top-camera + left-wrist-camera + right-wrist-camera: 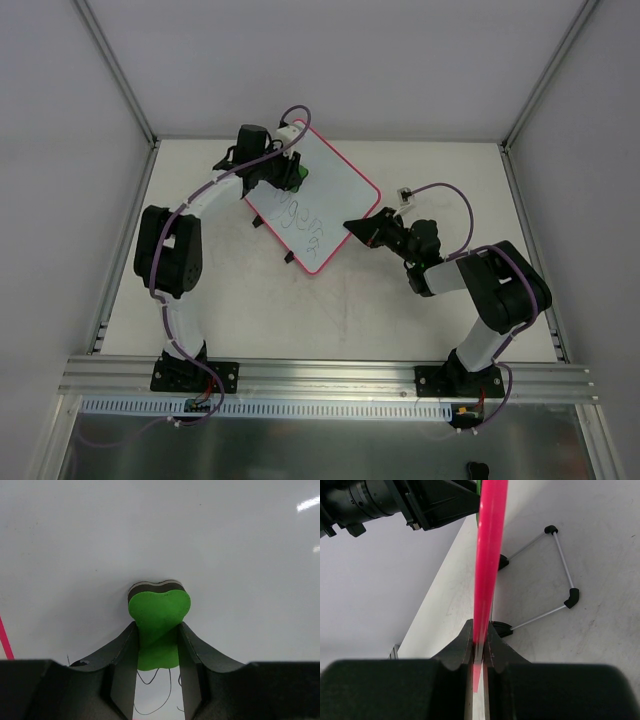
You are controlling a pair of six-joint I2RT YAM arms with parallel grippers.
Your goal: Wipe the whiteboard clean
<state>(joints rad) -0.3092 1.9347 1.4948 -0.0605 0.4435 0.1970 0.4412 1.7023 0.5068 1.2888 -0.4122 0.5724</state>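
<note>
The left gripper [157,632] is closed on a small green eraser [159,611]. Its two black fingers [122,655] press the narrow middle part of the eraser from both sides. The wider end of the eraser, with a dark layer under the green one, sticks out in front of the fingers and touches the white face of the whiteboard [160,530]. A few thin dark lines of writing [150,680] show on the board between the fingers, just behind the eraser.

The right gripper [480,642] is clenched on the pink frame [490,540] of the same board, and the edge runs straight up between its jaws. Beside the frame, a thin wire stand [562,565] with black ends rests on the table [400,310].

From above, the board lies at an angle in the far middle of the table. The eraser is near its middle and the right gripper holds its near right edge. Dark scribbles cover the near part of the board, and the far part is white.
</note>
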